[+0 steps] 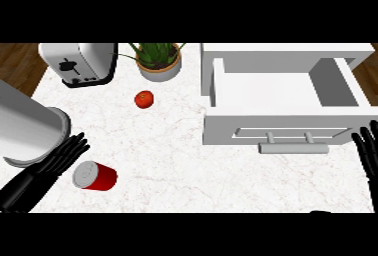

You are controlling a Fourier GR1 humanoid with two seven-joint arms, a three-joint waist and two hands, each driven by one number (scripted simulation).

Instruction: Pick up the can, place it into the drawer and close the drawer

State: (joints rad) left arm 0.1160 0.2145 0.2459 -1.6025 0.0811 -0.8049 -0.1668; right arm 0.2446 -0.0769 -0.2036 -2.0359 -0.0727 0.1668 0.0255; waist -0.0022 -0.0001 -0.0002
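The left hand [60,159] lies open with straight fingers, holding nothing; the red can [94,175] lies just right of it; the right hand [366,150] rests open beside the open drawer [284,95].

One can [94,175], one drawer [284,100], one toaster [79,62], one plant [158,60], one tomato [144,99].

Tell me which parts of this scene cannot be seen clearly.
- Right hand: head view, cut off by the right edge; only fingers show.
- Left hand: its forearm leaves at the lower edge.
- Grey cylinder: cut off by the left edge.
- Drawer: its walls hide parts of the inside.
- Can: label unreadable.
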